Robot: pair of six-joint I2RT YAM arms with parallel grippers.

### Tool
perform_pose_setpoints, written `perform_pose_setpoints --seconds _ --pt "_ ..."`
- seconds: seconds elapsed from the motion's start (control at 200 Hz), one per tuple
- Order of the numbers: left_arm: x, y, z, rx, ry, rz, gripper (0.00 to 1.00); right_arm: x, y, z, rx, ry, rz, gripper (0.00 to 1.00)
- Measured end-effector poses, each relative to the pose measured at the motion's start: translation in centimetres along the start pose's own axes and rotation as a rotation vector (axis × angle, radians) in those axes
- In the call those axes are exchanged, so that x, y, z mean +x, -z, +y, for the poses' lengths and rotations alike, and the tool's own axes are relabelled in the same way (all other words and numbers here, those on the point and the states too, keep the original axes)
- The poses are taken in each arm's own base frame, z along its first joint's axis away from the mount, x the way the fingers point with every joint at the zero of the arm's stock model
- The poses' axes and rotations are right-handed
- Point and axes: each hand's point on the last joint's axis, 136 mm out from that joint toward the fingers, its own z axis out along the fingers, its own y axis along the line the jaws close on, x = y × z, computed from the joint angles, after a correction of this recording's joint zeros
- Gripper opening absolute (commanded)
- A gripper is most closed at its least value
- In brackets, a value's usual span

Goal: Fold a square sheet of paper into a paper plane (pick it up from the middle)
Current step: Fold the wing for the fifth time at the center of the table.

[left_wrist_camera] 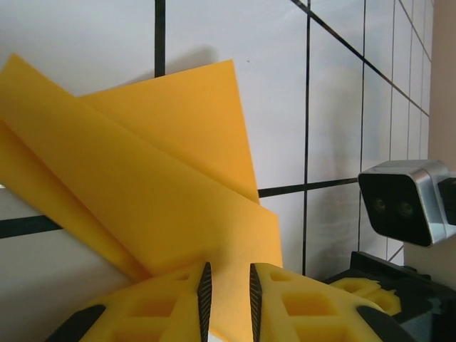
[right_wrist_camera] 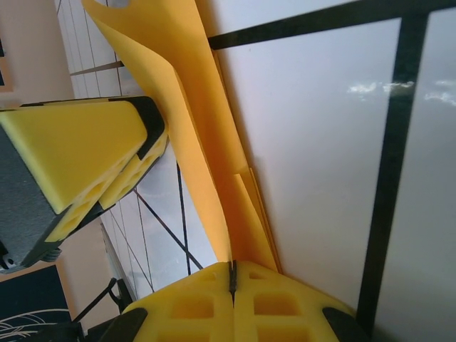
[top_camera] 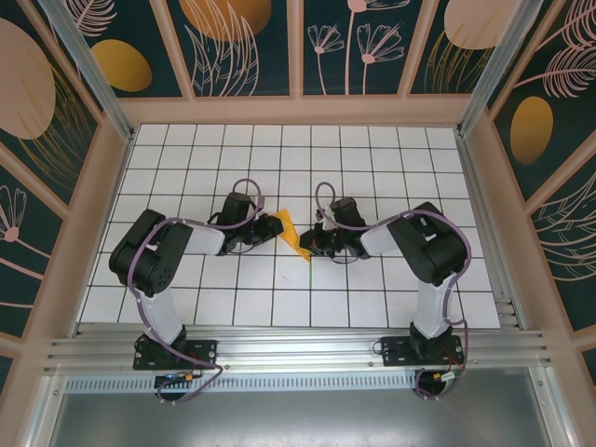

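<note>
White gridded table point(top_camera: 372, 149) is lying below — my right gripper point(right_wrist_camera: 233, 268) is pinching the paper point(right_wrist_camera: 192, 128) lifted, so my left gripper point(left_wrist_camera: 227, 278), jaws slightly apart, is getting room around its edge.

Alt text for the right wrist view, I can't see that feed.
The right gripper, bottom centre, is shut on one end of the folded orange-yellow paper, which rises toward the top left over the white gridded table. The left gripper sits at left, close beside the paper.
</note>
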Motion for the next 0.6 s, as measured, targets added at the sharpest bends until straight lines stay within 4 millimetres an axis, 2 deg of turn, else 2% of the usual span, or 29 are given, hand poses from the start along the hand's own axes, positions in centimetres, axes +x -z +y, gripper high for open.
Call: perform_pose_setpoints --seconds 0.6 --pt "-0.18 -0.57 0.47 -0.075 0.0 0.056 0.22 0.01 -0.06 -0.1 0.014 -0.01 0.024 0.0"
